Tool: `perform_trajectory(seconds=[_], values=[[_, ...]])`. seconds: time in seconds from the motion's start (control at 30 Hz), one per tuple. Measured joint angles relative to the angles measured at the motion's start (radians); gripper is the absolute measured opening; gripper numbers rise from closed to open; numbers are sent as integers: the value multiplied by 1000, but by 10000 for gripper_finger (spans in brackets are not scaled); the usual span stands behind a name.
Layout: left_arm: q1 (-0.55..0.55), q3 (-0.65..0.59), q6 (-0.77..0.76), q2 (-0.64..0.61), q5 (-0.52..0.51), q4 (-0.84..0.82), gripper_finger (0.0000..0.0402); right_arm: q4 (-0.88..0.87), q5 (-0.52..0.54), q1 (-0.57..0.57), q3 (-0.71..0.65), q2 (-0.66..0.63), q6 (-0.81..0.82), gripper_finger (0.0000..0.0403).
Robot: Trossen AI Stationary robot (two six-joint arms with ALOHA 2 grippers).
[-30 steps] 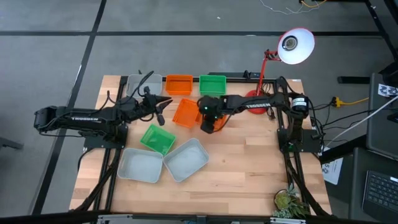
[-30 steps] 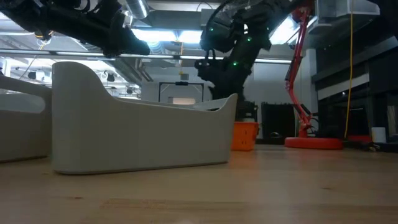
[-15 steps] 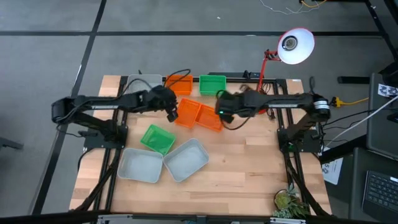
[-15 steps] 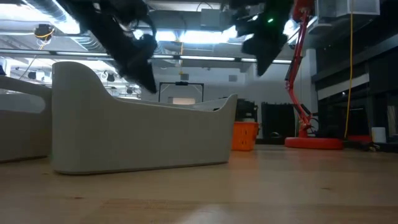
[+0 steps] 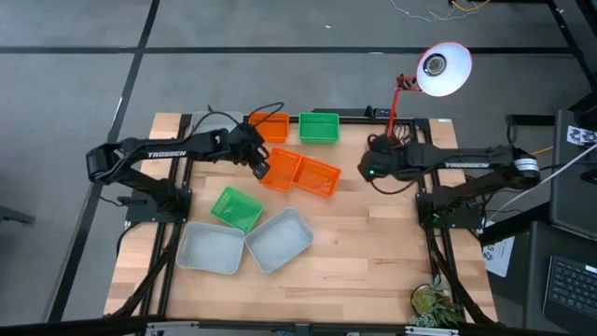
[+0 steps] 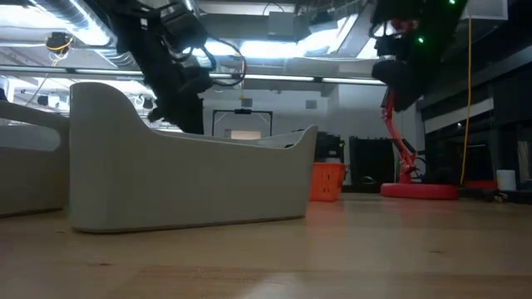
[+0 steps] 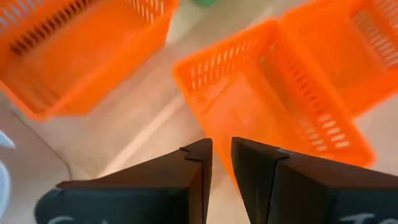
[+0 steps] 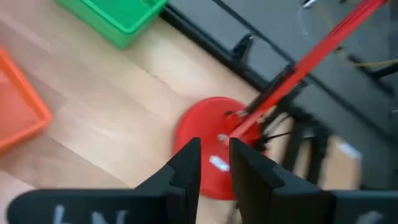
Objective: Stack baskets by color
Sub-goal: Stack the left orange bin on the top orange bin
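Observation:
Three orange baskets stand on the table: one at the far edge (image 5: 269,126) and two side by side in the middle (image 5: 282,172) (image 5: 318,177). One green basket (image 5: 319,128) is at the far edge, another (image 5: 235,207) nearer. Two pale baskets (image 5: 211,247) (image 5: 278,239) stand near the front. My left gripper (image 7: 222,155) slants down over the left rim of the middle orange basket (image 7: 267,106), its fingers a narrow gap apart with nothing between them. My right gripper (image 8: 214,155) hangs above the table beside the lamp's base, also narrowly open and holding nothing.
A red desk lamp (image 5: 443,67) stands at the far right, its round base (image 8: 211,155) just beyond my right gripper. A third pale basket (image 5: 210,120) shows partly behind my left arm. Bare wood (image 5: 373,252) lies at the near right.
My left gripper has come down lower, tipped downward and stopped over the middle orange basket's left rim. My right gripper has risen and pulled back toward the right edge, away from the orange baskets; the second orange basket now lies uncovered beside the first.

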Motion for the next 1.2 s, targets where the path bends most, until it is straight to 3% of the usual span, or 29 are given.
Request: perform_trajectory(seconds=[0.3,0.77,1.2], values=[[6,0,-105,60,-4,33,56,298,-93,13,-167,-104,-130,84],[7,-1,-164,170,17,73,63,314,-95,13,-168,-108,-190,84],[7,-2,-164,181,58,126,63,314,-94,13,-168,-107,-212,84]])
